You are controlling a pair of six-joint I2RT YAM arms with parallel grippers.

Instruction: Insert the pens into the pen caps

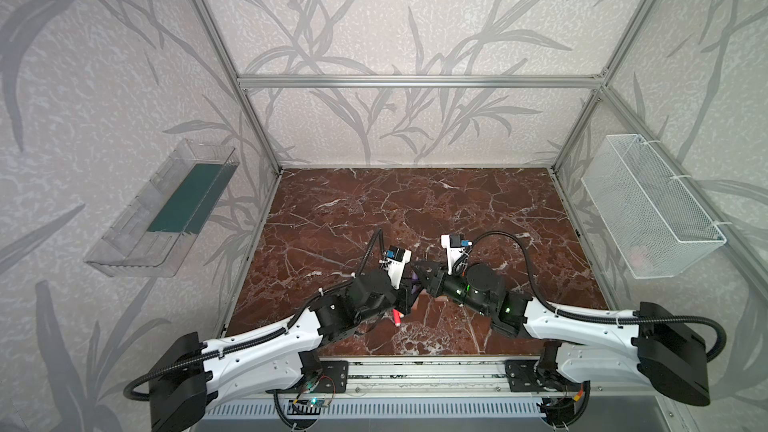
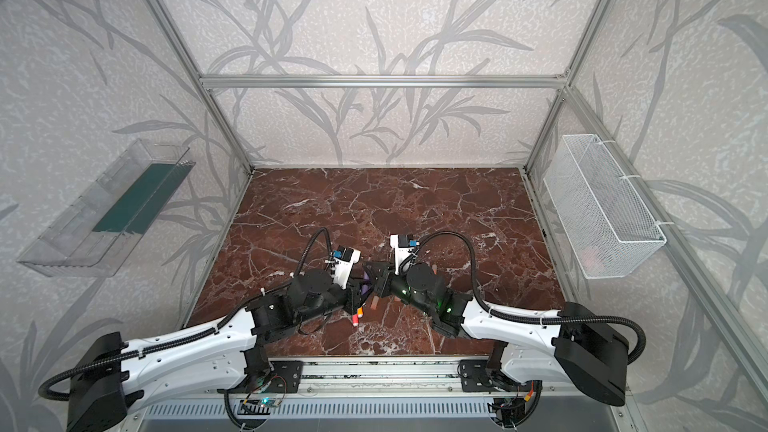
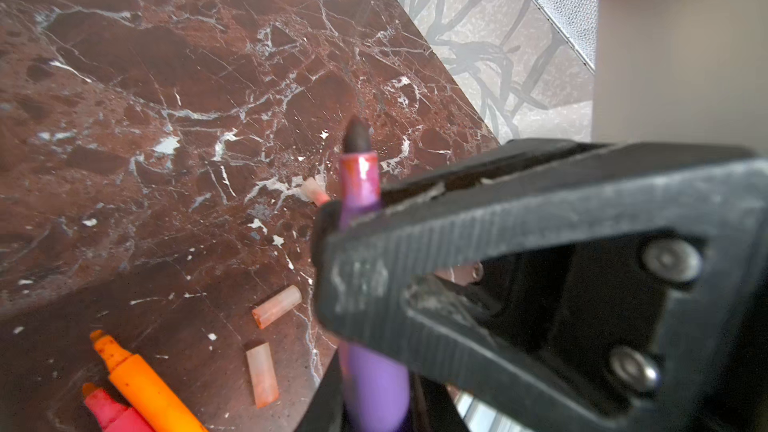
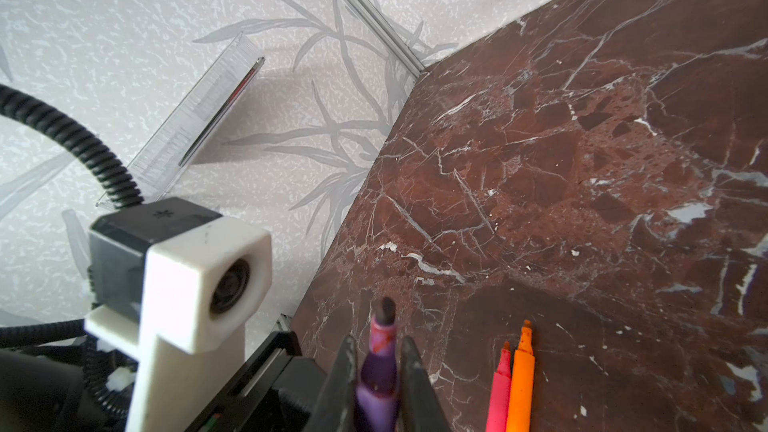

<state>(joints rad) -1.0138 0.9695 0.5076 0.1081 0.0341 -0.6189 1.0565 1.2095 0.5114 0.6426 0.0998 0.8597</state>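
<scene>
A purple pen (image 3: pixel 360 184) with a bare dark tip is held off the marble table (image 1: pixel 415 201) between both grippers, which meet near the table's front middle. My right gripper (image 4: pixel 376 344) is shut on its neck just behind the tip. My left gripper (image 3: pixel 374 396) is shut on the purple barrel further back. In a top view the purple pen (image 1: pixel 413 280) shows only as a sliver between them. An orange pen (image 3: pixel 141 384) and a pink-red pen (image 3: pixel 112 409) lie uncapped on the table. Two loose pen caps (image 3: pixel 276 306) (image 3: pixel 262 380) lie beside them, and a third cap (image 3: pixel 313 192) is half hidden behind the pen.
A clear plastic tray (image 1: pixel 166 209) hangs on the left wall and a white wire basket (image 1: pixel 652 205) on the right wall. The left arm's wrist camera (image 4: pixel 199 276) sits close beside the right gripper. Pen ends (image 2: pixel 356 320) poke out under the left arm.
</scene>
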